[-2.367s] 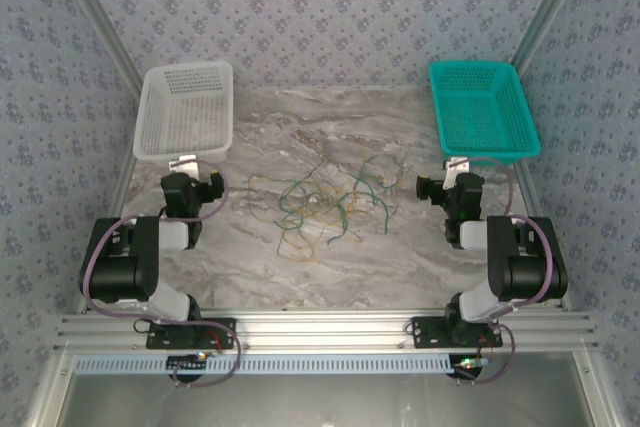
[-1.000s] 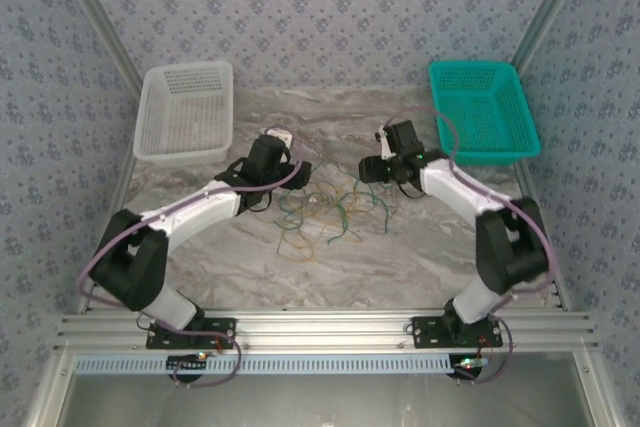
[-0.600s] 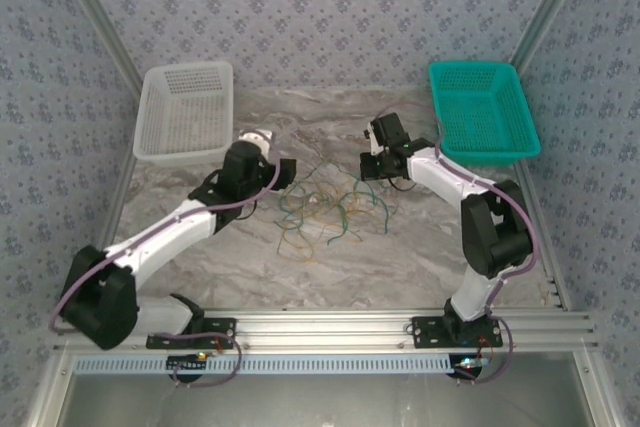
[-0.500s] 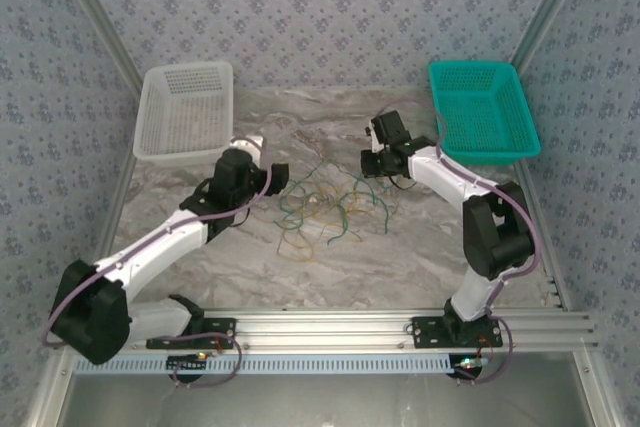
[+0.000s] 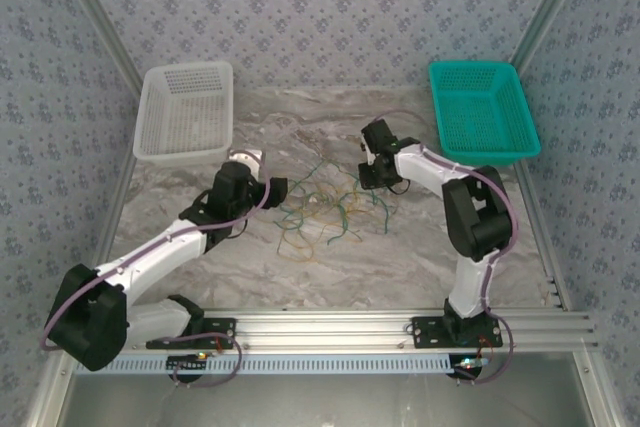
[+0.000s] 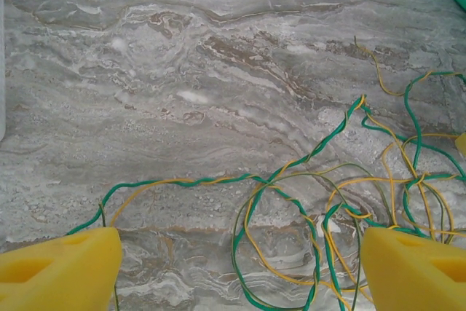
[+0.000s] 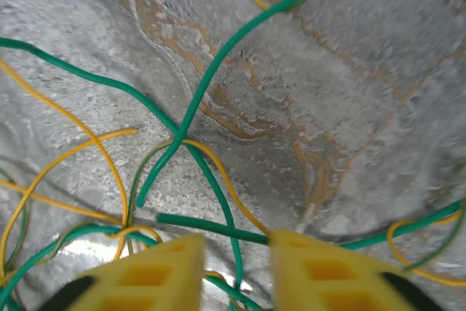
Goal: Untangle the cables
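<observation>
- Starting the untangling: right claw (image 7: 237, 242), barely open, straddles a green cable (image 7: 204, 225) on the far right.
- Cables (image 5: 318, 205) lie tangled at centre; left claw (image 6: 237, 249) gapes over their left side.
- Next, probably: pinch, lift clear.

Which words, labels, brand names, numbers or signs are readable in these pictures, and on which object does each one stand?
None: no text is readable in these pictures.
The white basket, the teal basket, the marble table, the patterned wallpaper and the cables carry no lettering.
Any marking on the left arm or the right arm is too small to read.
</observation>
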Available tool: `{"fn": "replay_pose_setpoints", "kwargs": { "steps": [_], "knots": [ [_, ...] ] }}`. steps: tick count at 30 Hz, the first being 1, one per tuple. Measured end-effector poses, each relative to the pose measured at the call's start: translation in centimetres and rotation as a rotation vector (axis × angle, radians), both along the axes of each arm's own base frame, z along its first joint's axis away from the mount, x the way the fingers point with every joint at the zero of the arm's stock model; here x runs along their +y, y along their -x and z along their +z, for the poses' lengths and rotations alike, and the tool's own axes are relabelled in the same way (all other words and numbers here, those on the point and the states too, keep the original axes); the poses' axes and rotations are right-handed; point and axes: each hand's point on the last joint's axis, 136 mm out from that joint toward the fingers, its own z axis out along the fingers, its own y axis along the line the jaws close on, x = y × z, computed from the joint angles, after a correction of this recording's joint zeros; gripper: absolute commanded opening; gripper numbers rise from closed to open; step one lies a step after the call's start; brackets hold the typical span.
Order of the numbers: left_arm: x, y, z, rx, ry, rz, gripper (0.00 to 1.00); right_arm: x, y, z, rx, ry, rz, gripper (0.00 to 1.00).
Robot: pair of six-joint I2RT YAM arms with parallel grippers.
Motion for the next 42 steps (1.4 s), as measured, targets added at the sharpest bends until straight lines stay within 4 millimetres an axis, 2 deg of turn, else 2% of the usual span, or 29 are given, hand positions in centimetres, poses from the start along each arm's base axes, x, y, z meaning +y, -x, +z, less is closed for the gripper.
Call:
{"fn": "replay_pose_setpoints", "kwargs": {
  "steps": [3,7,11,14,20,21,22,23,24,26,28,32,35,37,41,42],
  "knots": [
    [0.2,0.3,-0.7,0.015,-0.002,0.005,0.85,0.3,-0.1,-0.3,0.002,0.035,0.015,0.02],
    [0.4,0.5,-1.3,0.027,-0.004,0.009,0.85,0.9,-0.6,0.8,-0.025,0.066,0.024,0.0],
    [0.4,0.6,-1.2,0.024,-0.002,0.009,0.86,1.6,-0.6,3.0,-0.06,0.094,0.045,0.0],
    [0.4,0.6,-0.9,0.015,0.003,0.009,0.86,1.6,0.1,5.5,-0.09,0.091,0.053,0.0],
    [0.4,0.6,-0.2,-0.004,0.016,0.008,0.87,1.0,1.0,12.8,-0.217,0.025,0.041,0.0],
    [0.3,0.5,-0.2,-0.006,0.019,0.005,0.87,1.0,1.2,14.1,-0.245,0.008,0.041,0.17],
    [0.2,0.5,-0.1,-0.007,0.021,0.002,0.87,0.9,1.3,14.9,-0.261,-0.003,0.044,0.39],
    [0.1,0.6,-0.1,-0.008,0.025,-0.004,0.87,0.9,1.4,15.6,-0.278,-0.014,0.049,0.52],
    [0.0,0.6,0.0,-0.009,0.029,-0.009,0.87,0.9,1.4,16.0,-0.288,-0.021,0.055,0.55],
    [-0.1,0.6,0.1,-0.01,0.034,-0.016,0.87,0.8,1.2,15.4,-0.277,-0.013,0.07,0.56],
    [-0.3,0.6,0.1,-0.009,0.038,-0.022,0.87,0.6,0.7,13.2,-0.235,0.033,0.086,0.57],
    [-0.7,0.8,0.1,-0.004,0.048,-0.043,0.87,0.1,0.2,6.2,-0.107,0.173,0.154,0.6],
    [-1.0,1.1,0.3,-0.004,0.05,-0.058,0.87,0.0,0.2,3.2,-0.051,0.227,0.206,0.6],
    [-1.1,1.2,0.5,-0.01,0.054,-0.062,0.87,0.0,0.0,2.4,-0.041,0.246,0.225,0.55],
    [-1.1,1.2,0.8,-0.018,0.059,-0.062,0.87,0.1,-1.1,1.4,-0.043,0.273,0.255,0.3],
    [-1.1,1.2,0.8,-0.018,0.059,-0.062,0.87,0.2,-1.5,1.1,-0.041,0.281,0.257,0.29]
  ]
}}
